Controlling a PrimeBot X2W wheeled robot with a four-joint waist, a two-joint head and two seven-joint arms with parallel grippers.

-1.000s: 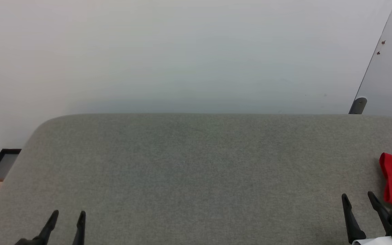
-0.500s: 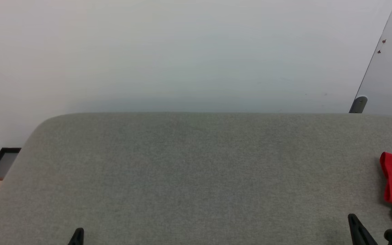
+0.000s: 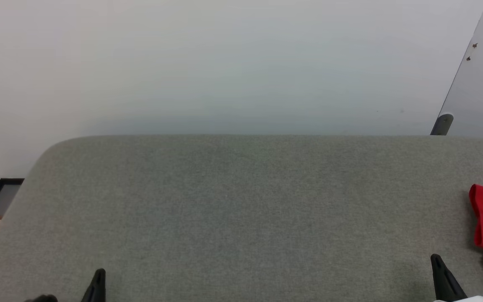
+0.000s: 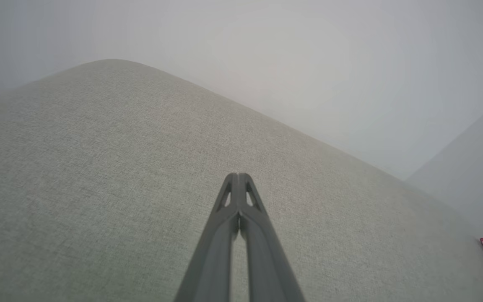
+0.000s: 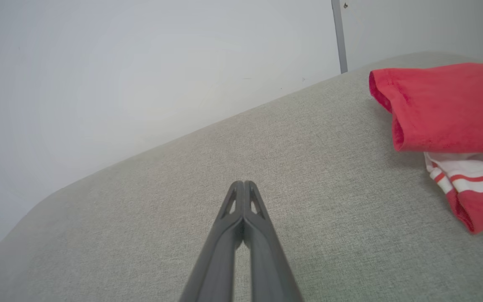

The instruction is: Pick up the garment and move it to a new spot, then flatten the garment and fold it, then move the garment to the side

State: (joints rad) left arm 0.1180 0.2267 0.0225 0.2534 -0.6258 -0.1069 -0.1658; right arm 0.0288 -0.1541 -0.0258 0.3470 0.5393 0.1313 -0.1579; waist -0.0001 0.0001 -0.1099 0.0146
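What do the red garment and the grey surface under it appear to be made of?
The garment looks like soft matte knit fabric: it folds in rounded rolls with a stitched hem. The surface seems a woven grey textile, with a fine heathered weave and no shine.

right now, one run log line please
garment: folded, grey surface right side | left claw: shut, empty | right claw: shut, empty, off garment

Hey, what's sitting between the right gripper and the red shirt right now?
Nothing. The right wrist view shows a bare stretch of grey fabric surface between the right gripper and the garment.
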